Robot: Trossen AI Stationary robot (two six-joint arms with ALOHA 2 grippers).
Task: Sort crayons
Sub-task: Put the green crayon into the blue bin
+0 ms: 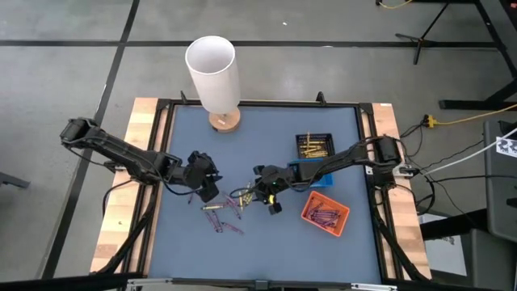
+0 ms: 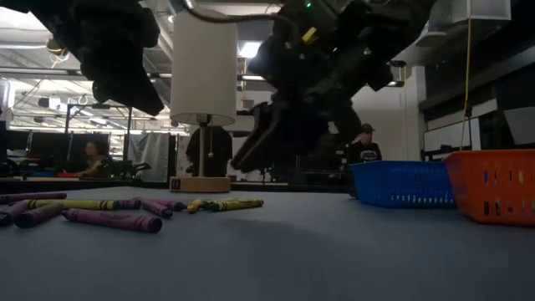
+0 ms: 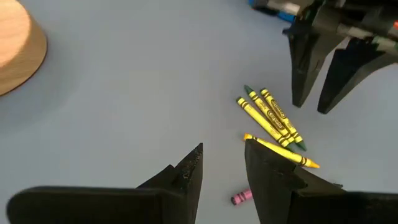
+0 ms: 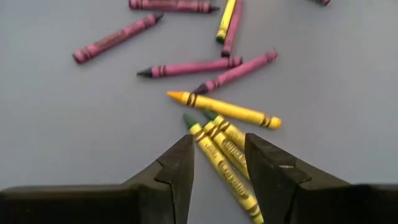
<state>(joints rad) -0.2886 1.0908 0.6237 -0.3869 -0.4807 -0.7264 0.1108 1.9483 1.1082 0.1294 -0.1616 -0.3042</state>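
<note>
Crayons (image 1: 228, 212) scattered loose near the middle of the tabletop (image 1: 186, 250), a little toward its front edge: purple ones fanned out on the left arm's side, a small yellow cluster (image 4: 225, 151) lying closest to the right arm. Right end effector (image 1: 257, 191) poised directly over that cluster, fingers spread and empty, the gap straddling two or three yellow crayons side by side. Long axes of those crayons running roughly along the line of reach, slightly skewed, so closing across them looks workable. One more yellow crayon (image 4: 224, 107) lying crosswise just beyond. Left end effector (image 1: 207, 187) hovering beside the same cluster, fingers parted, holding nothing. Right arm probably nearer. Black tray (image 1: 315, 146) with yellow crayons behind it.
</note>
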